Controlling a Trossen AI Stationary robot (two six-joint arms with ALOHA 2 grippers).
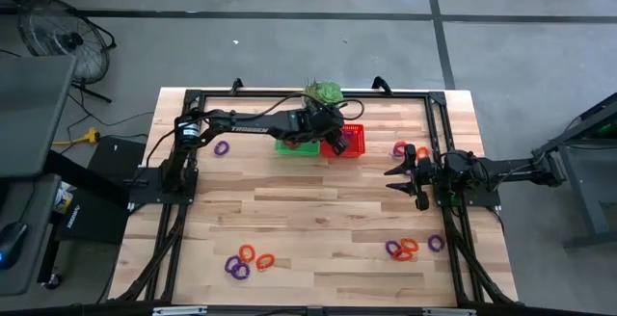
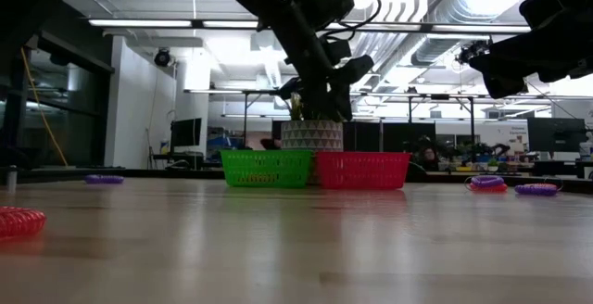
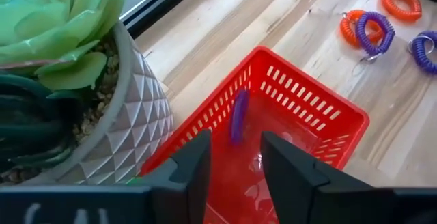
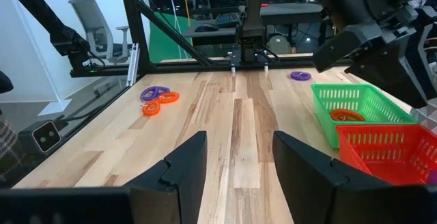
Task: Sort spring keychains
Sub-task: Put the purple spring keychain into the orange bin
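My left gripper [image 1: 335, 133] [image 3: 235, 142] is open above the red mesh basket [image 3: 321, 115] [image 1: 353, 143]. A purple spring keychain [image 3: 237, 115] shows on edge inside that basket, just past the fingertips and apart from them. The green mesh basket [image 1: 292, 144] [image 4: 355, 104] stands beside the red one and holds an orange keychain [image 4: 345, 115]. My right gripper [image 1: 393, 179] [image 4: 239, 145] is open and empty at the table's right side. Loose orange and purple keychains lie in groups at the near left [image 1: 247, 260], the near right [image 1: 410, 249] and by the right arm [image 1: 401, 149]. One purple keychain [image 1: 222, 148] lies alone at the left.
A potted succulent in a white patterned pot [image 3: 82, 80] [image 1: 325, 92] stands right behind the baskets, close to my left gripper. A black frame [image 1: 289, 94] runs along the table's far and side edges. The middle of the wooden table [image 1: 318, 210] is bare.
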